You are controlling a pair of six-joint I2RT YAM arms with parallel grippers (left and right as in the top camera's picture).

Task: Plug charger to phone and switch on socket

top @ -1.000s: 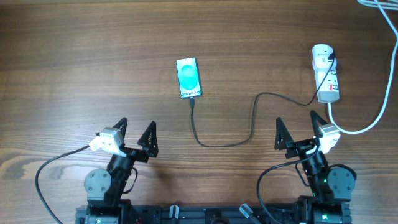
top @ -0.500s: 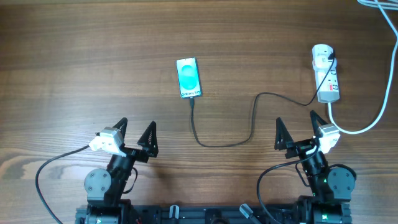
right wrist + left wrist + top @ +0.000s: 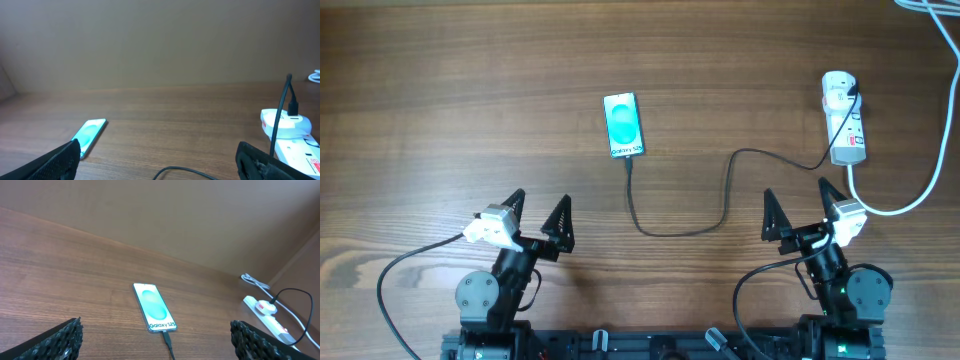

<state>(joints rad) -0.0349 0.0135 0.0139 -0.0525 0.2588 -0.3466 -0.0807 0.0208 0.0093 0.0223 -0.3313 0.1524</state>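
Wood desk, left claw spread, empty, front-left of phone, right claw spread, empty, front-right of phone, white socket well right of phone, black charger tip touching phone's text end

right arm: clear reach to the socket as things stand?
Probably yes. The socket lies just ahead of the right gripper, fingers open and empty. Only the thin charger and the white cord cross the gap, and it might snag them.
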